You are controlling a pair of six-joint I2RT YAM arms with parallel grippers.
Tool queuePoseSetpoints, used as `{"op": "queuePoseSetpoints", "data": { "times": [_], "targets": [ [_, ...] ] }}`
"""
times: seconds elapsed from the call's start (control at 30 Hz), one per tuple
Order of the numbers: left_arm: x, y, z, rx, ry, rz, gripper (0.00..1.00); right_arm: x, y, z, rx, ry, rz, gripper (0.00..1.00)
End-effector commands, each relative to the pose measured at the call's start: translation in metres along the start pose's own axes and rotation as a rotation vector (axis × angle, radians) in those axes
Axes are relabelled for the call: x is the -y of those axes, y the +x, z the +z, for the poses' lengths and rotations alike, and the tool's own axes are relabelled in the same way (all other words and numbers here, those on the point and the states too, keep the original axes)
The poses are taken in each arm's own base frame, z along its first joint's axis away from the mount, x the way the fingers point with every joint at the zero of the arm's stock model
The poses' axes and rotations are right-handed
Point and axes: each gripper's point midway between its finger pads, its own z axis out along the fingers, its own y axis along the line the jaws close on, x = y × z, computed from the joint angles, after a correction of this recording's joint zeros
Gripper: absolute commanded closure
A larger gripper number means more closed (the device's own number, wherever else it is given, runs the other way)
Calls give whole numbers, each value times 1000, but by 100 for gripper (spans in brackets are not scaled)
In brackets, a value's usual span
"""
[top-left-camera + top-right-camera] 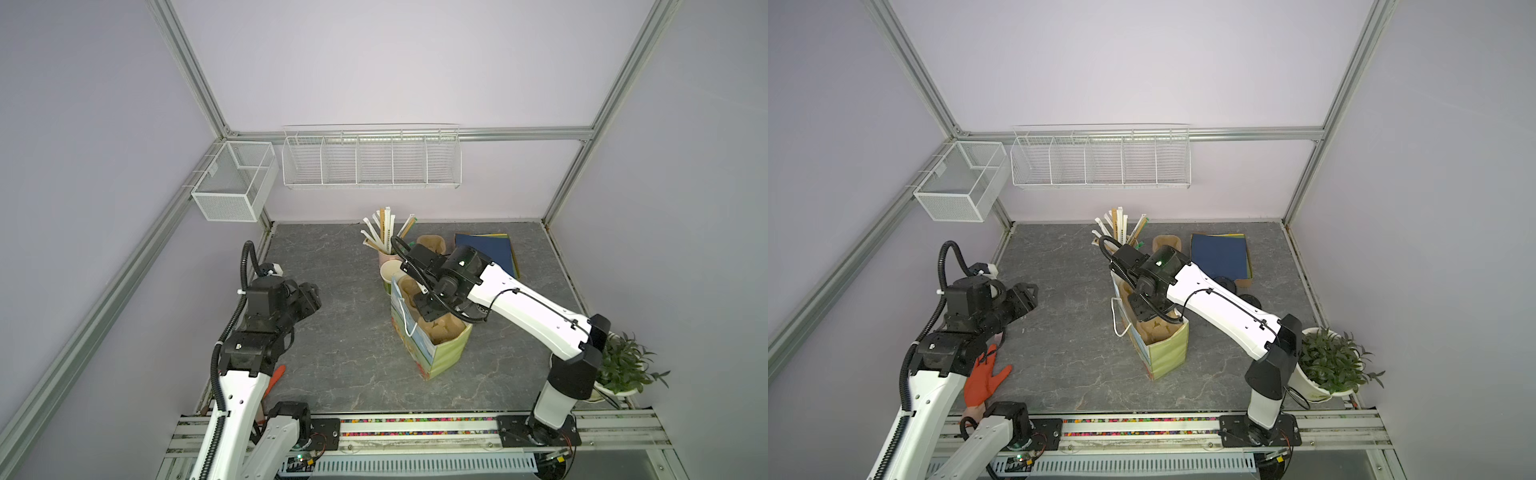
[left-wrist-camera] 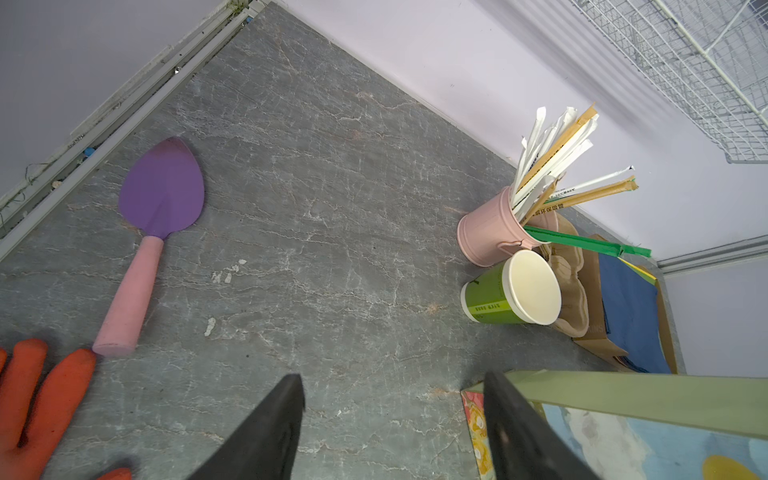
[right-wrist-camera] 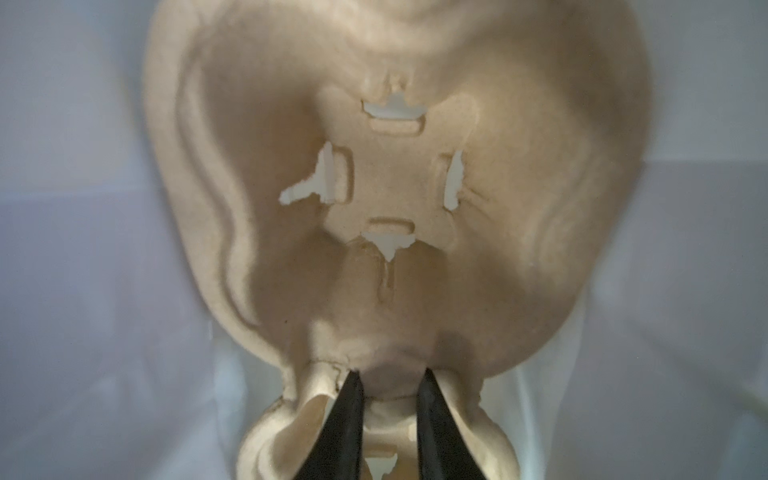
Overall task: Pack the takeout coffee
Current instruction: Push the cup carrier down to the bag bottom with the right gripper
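Tray (image 3: 395, 187) sits in the bag (image 1: 446, 353), centre frame, right gripper (image 3: 388, 382) pinching it; left gripper (image 2: 393, 374) spread. Next, probably: release cleanly.

Grey veined bench (image 2: 332, 208), purple trowel (image 2: 162, 187) with pink handle, orange glove (image 2: 29, 374), green cup (image 2: 486, 299), pink pail (image 2: 486, 232), tan pulp tray (image 3: 395, 187).

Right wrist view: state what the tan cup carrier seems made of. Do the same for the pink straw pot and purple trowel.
Tan cup carrier: moulded paper pulp, matte, fibrous, ragged cut-outs. Pink straw pot: probably painted metal, satin sheen, ridged band near rim; plastic possible. Purple trowel: smooth matte blade, plastic or coated metal; pink handle looks plastic.
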Motion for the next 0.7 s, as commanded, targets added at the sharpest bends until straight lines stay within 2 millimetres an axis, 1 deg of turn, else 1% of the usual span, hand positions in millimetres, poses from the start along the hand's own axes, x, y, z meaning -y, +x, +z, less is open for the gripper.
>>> {"op": "queuePoseSetpoints", "data": {
  "times": [0.0, 0.07, 0.17, 0.3, 0.37, 0.47, 0.57, 0.67],
  "targets": [
    [-3, 1, -1, -9, -14, 13, 31, 3, 5, 2, -33, 32, -11, 77],
    [-3, 1, -1, -11, -15, 14, 31, 8, 2, -5, -5, 53, -3, 77],
    [-4, 1, -1, -9, -15, 13, 31, 4, 1, -7, 5, 25, 3, 77],
    [-4, 1, -1, -8, -18, 12, 31, -3, 8, 8, -46, 19, -6, 77],
    [-4, 1, -2, -9, -17, 13, 31, -3, 8, 10, -50, 22, -8, 77],
    [-4, 1, -1, -10, -16, 13, 31, -2, 6, 6, -32, 38, -12, 77],
    [-4, 1, -1, -12, -18, 15, 31, -2, 2, -6, -2, 48, -18, 77],
    [-4, 1, -1, -10, -19, 15, 31, -6, 2, -10, 8, 44, -26, 77]
  ]
}}
